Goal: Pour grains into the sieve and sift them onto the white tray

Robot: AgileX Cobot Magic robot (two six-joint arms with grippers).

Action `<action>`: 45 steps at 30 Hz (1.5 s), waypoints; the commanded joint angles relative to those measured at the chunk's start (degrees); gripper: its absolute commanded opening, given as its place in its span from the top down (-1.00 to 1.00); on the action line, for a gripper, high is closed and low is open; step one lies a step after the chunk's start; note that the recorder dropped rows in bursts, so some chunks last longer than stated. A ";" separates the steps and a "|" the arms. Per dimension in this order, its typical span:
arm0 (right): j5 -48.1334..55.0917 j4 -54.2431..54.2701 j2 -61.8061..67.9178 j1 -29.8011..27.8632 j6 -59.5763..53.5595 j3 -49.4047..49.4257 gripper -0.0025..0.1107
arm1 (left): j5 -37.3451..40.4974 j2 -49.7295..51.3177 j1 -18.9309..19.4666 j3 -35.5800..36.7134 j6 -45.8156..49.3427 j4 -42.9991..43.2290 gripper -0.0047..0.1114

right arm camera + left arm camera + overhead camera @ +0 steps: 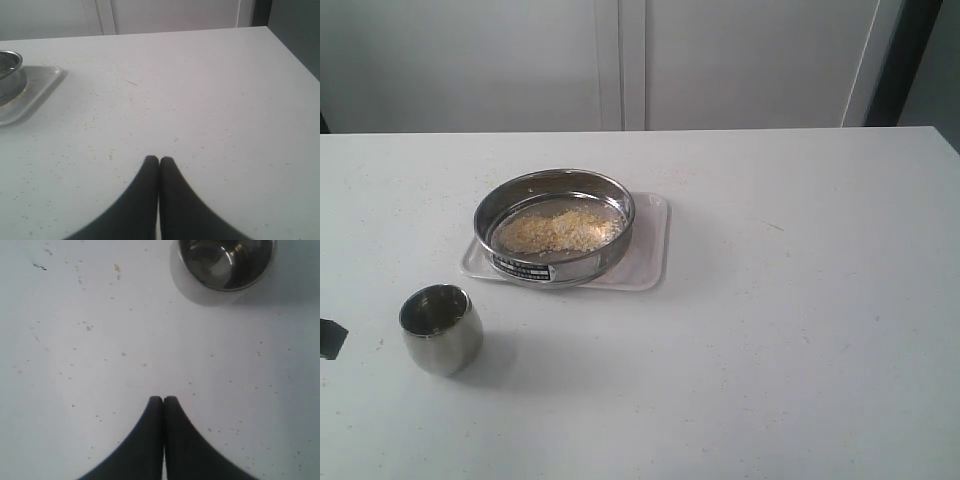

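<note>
Grains (558,230): pale yellow, loose patch on the mesh, thickest toward 6 o'clock inside the sieve (554,226). Sieve: shallow steel ring, label plate on its wall at 6 o'clock, sitting on the white tray (645,262) and covering the tray's 9 o'clock half; bare tray shows at 3 o'clock. Tray sits mid-table (800,330), a bit toward 10 o'clock. Steel cup (441,328) upright at 7 o'clock from the sieve, well apart.

Left gripper (163,399): fingers pressed together, holding nothing, over bare table, cup just beyond the tips. Right gripper (159,159): fingers closed too, empty, well apart from the tray.

Wrist views only: most of the stray specks (88,328) on the table. Exterior only: the grains.
</note>
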 commanded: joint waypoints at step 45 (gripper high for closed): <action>-0.85 0.00 -0.29 -0.07 -0.09 0.27 0.96 | 5.61 -21.00 17.46 -0.09 9.56 -6.40 0.92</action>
